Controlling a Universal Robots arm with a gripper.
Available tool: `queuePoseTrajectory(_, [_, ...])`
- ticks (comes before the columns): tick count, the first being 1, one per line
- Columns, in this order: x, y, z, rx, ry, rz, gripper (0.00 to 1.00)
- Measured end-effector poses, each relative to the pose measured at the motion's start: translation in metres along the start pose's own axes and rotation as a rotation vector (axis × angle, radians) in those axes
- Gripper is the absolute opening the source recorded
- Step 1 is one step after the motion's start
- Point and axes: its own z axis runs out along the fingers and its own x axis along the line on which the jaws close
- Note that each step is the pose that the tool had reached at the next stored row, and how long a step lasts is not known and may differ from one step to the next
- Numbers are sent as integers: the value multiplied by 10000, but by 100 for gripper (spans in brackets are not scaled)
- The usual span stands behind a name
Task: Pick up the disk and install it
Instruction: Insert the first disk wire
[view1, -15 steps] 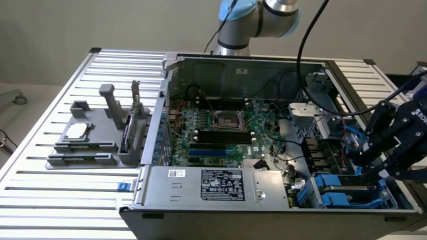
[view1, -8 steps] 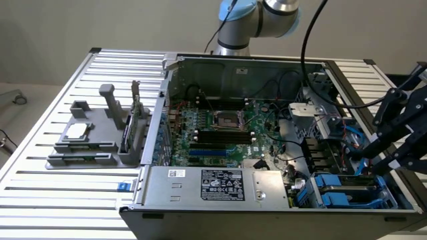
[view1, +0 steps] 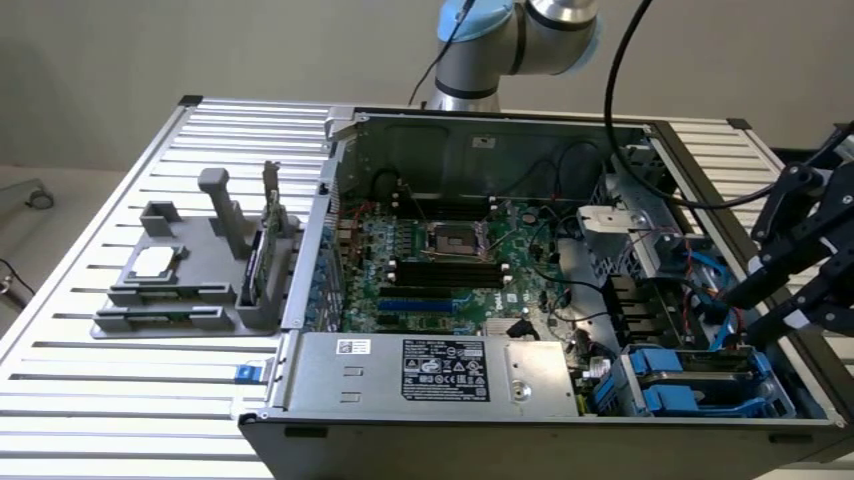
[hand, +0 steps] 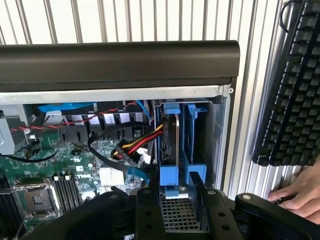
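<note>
Standing on edge, disk (hand: 169, 145) in bay.

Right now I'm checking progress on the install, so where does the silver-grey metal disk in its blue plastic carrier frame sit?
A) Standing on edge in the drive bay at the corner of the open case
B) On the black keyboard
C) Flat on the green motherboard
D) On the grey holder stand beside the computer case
A: the silver-grey metal disk in its blue plastic carrier frame stands on edge in the drive bay at the case's corner, with the gripper just above it.
</note>
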Motion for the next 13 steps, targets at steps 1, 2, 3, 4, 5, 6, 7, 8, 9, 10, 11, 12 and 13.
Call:
queuePoseTrajectory(1, [-1,-13,4,1,0,1,37])
queuePoseTrajectory(2, [-1,-32,10,1,2,1,37])
queuePoseTrajectory(3, [-2,-55,17,0,1,1,37])
queuePoseTrajectory(4, [-3,-83,24,0,0,1,37])
queuePoseTrajectory(5, [-4,-113,34,0,1,1,37])
queuePoseTrajectory(6, [-5,-145,43,0,1,0,37])
queuePoseTrajectory(7, [-6,-178,52,0,1,0,37])
queuePoseTrajectory(8, [-7,-210,62,0,0,1,37])
queuePoseTrajectory(9, [-8,-246,72,0,0,1,37])
queuePoseTrajectory(10, [-10,-279,82,0,0,1,37])
queuePoseTrajectory(11, [-10,-312,91,0,1,0,37])
queuePoseTrajectory(12, [-11,-333,98,0,2,0,37])
queuePoseTrajectory(13, [-12,-334,97,0,5,0,37])
